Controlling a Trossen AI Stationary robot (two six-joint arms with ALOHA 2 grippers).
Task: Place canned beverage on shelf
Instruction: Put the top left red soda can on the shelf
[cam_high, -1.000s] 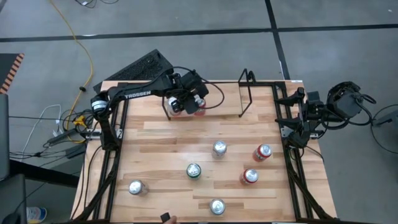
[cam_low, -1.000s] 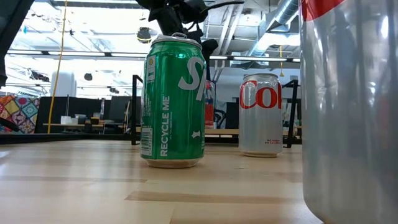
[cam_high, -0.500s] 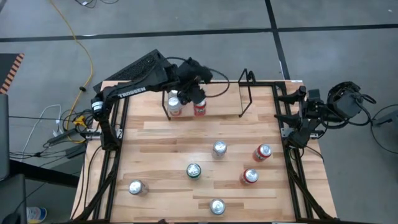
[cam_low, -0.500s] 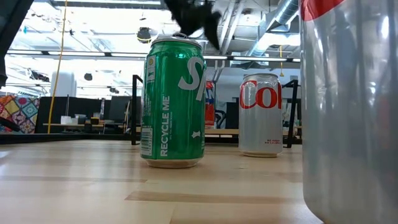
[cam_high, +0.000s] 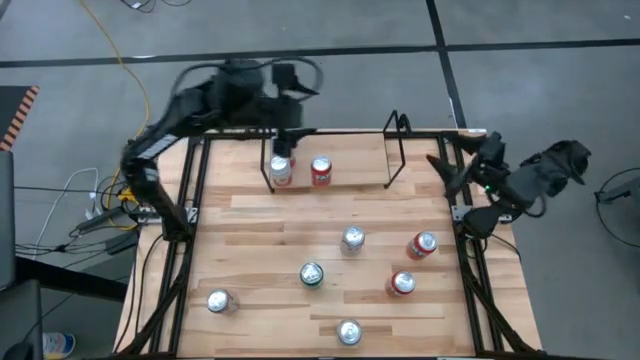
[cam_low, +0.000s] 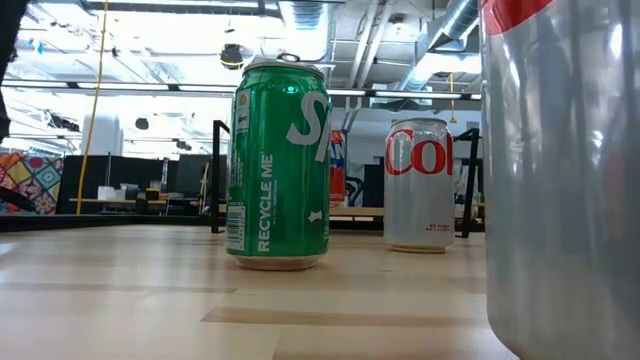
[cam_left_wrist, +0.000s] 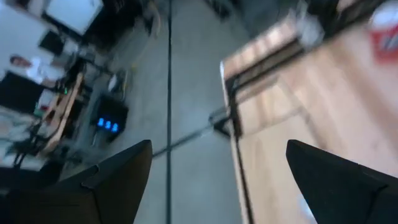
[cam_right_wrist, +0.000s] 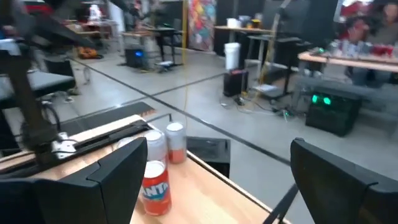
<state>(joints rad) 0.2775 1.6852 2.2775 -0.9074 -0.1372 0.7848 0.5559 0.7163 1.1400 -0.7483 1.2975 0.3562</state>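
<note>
Cans stiff and slick; four on shelf

Shelf (cam_high: 395, 150) holds, at its left end, silver and red cans (cam_high: 321, 171). Left gripper (cam_high: 285, 122) hangs beyond that end, jaws wide, empty. Six loose cans, probably rigid and slippery, suit a mid-wall grasp. Right gripper (cam_high: 446, 170), beside the shelf's right end, gapes empty.

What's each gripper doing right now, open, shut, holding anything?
Left gripper: open, empty, above the table's far edge behind the shelf.
Right gripper: open, empty, at the table's right edge.
</note>
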